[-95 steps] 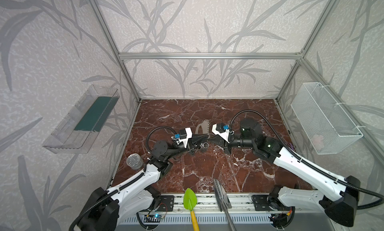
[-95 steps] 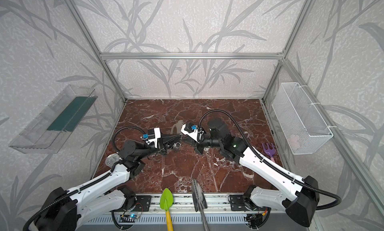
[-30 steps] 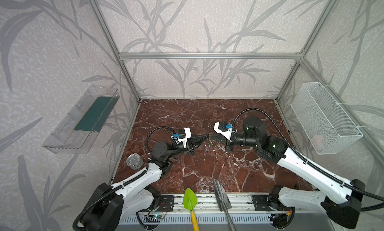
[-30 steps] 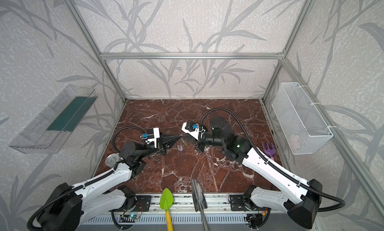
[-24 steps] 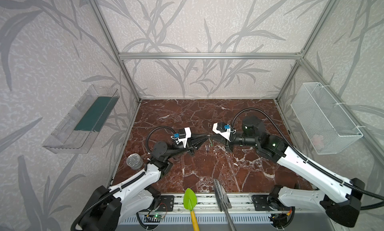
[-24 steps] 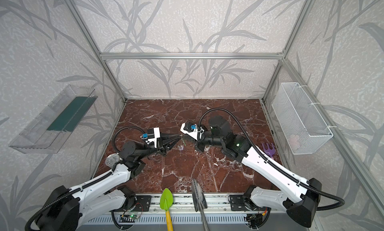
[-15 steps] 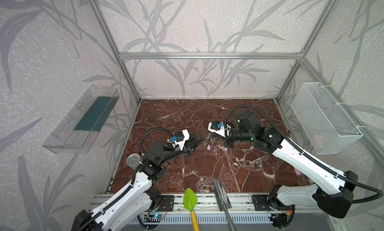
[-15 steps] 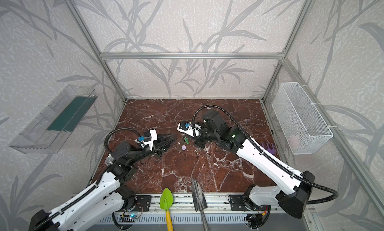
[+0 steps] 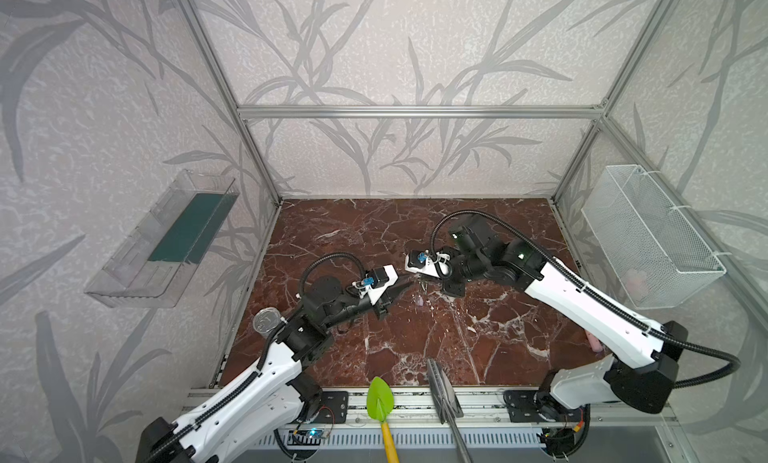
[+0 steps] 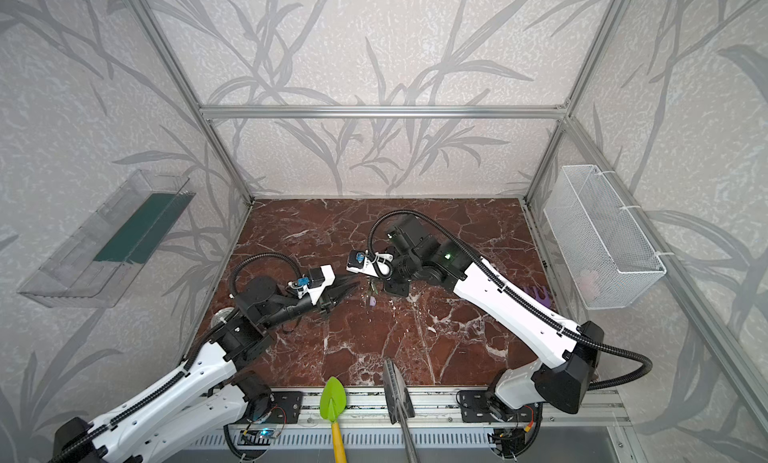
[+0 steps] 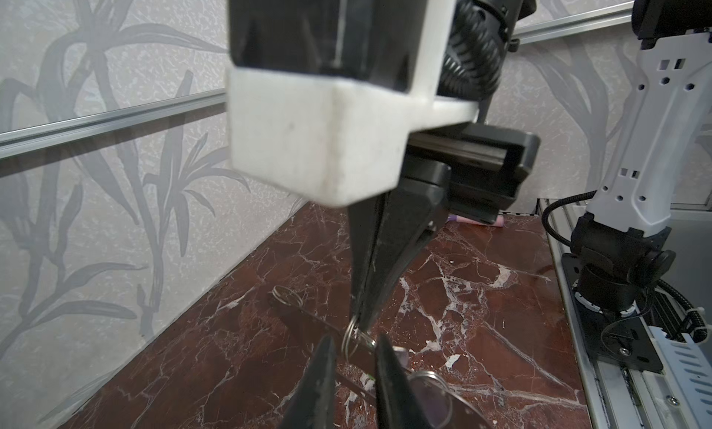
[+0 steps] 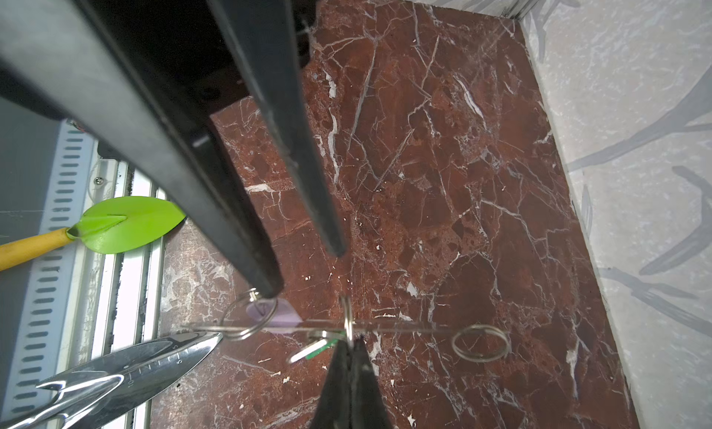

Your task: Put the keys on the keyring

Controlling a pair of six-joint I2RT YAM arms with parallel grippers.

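My right gripper (image 12: 350, 340) is shut on the middle metal ring (image 12: 348, 319) of the keyring (image 12: 400, 328), whose flat tag shows edge-on, held above the marble floor. A lilac key (image 12: 283, 316) hangs by the ring at one end. Beside my right fingertips hangs the green key (image 12: 316, 348). My left gripper (image 11: 354, 340) is open, its fingertips (image 11: 325, 354) standing on either side of the held ring without pinching it. In both top views my left gripper (image 9: 404, 285) and right gripper (image 9: 422, 279) meet tip to tip mid-floor, the lilac key (image 10: 372, 301) just below them.
A silver tin can (image 9: 266, 321) stands by the left arm. At the front edge lie a green trowel (image 9: 380, 398) and a metal trowel (image 9: 442, 392). A purple clawed tool (image 10: 540, 294) lies far right. A wire basket (image 9: 648, 236) and a clear bin (image 9: 166, 240) hang on the side walls.
My left gripper has gone from shut to slightly open, and its arm drew back and lower. The right gripper carried the keyring a little leftward and stayed shut.
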